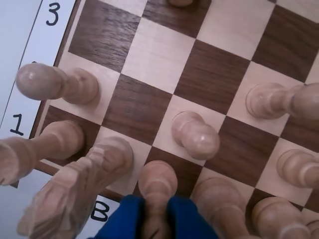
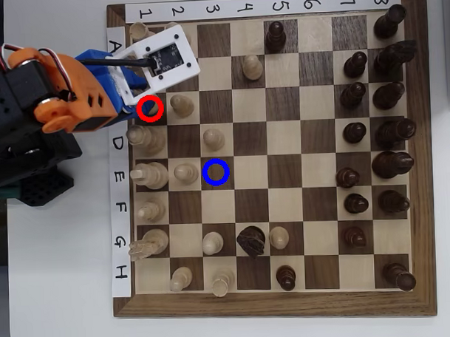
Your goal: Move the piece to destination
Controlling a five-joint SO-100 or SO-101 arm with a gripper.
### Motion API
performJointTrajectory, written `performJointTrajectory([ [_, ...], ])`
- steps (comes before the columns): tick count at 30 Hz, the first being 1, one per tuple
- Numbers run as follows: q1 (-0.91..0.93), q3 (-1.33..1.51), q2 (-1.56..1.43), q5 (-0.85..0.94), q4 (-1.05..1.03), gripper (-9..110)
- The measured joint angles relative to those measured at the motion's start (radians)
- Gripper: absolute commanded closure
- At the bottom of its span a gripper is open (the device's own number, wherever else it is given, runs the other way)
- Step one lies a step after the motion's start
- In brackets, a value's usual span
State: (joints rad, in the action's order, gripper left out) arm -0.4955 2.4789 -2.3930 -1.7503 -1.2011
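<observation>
At the bottom centre of the wrist view, the gripper [image 1: 155,219] has two blue fingers [image 1: 122,221] closed around the piece [image 1: 157,185], a pale one with a rounded top, on a dark square at the board's edge. This view shows about ten pale pieces, among them a knight [image 1: 75,191] at lower left and a pawn [image 1: 195,134] in the middle. Only the overhead view shows the whole chessboard [image 2: 424,154], with dark pieces, sixteen, mostly on the right side. It has one red circle [image 2: 150,108] at upper left, just beside the arm's orange body [image 2: 67,96], and one blue circle [image 2: 216,172], the destination, on an empty dark square left of centre. From the left edge the arm reaches over the upper left corner of the board, its white camera plate [image 2: 166,58] covering the gripper and the piece. The piece is well apart from the blue circle.
</observation>
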Motion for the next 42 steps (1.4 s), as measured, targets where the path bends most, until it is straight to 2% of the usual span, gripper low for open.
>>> performJointTrajectory([
  [26,0.037,-0.005,-0.032,0.0,-0.081,101],
  [42,0.052,-0.155,-0.04,0.0,-0.216,101],
])
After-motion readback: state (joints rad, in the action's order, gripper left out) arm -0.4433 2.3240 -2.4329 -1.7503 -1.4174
